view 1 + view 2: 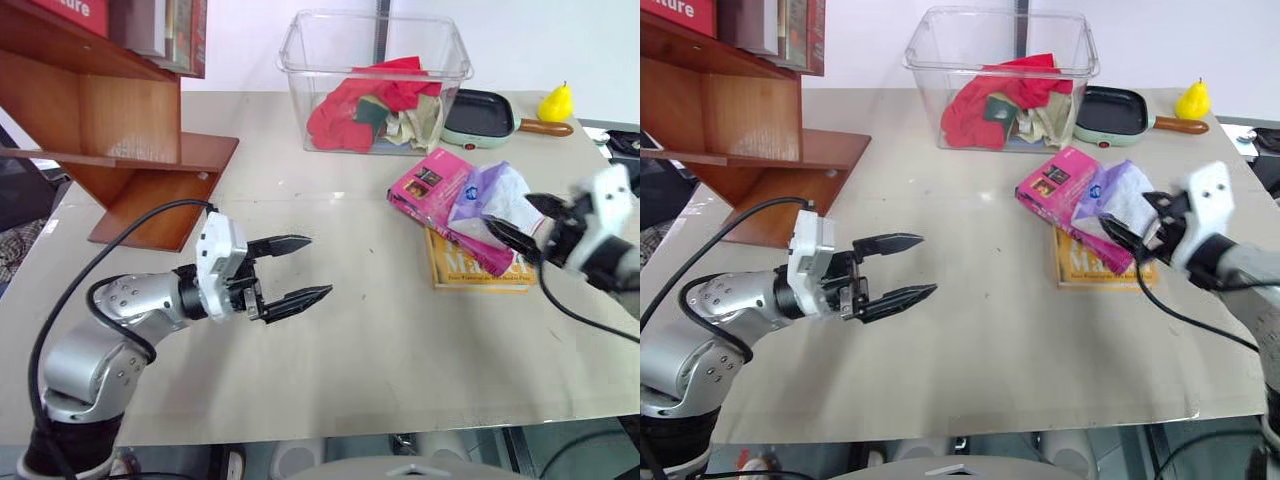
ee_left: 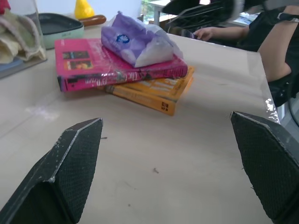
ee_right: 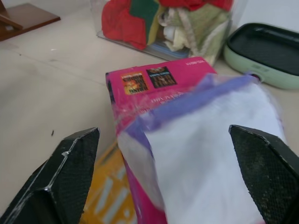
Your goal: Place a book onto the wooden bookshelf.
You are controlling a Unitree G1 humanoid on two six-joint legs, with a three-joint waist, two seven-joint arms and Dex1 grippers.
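The beige table [image 1: 380, 340] is filling most of the head view, and the wooden bookshelf [image 1: 110, 130] is standing at its 10 o'clock corner, with red books [image 1: 70, 10] sitting upright on an upper board. At 12 o'clock a clear plastic bin [image 1: 375, 80] is holding red cloth and other crumpled fabric. Just beside it, toward 1 o'clock, a pale green electric skillet [image 1: 478, 115] with a wooden handle is lying flat, and a yellow pear-shaped object [image 1: 556, 103] is standing past the handle's end.

At 2 o'clock the book [image 1: 432, 190], bright pink, is lying flat and askew on top of a yellow-orange book [image 1: 478, 270], well apart from the bookshelf. A purple and white soft tissue pack [image 1: 490, 200] is resting on the pink cover, lying in the way of a grip on the book from above.

The left gripper [image 1: 300, 270] is hovering over bare table just left of the centre, pointing toward the books, its 2 black fingers spread wide and holding nothing. The right gripper [image 1: 520, 222] is hanging at 3 o'clock, in the air above the tissue pack and the pink book, its 2 fingers spread wide with nothing between them. In the left wrist view a person's hand [image 2: 205, 33] is resting beyond the table's far edge.
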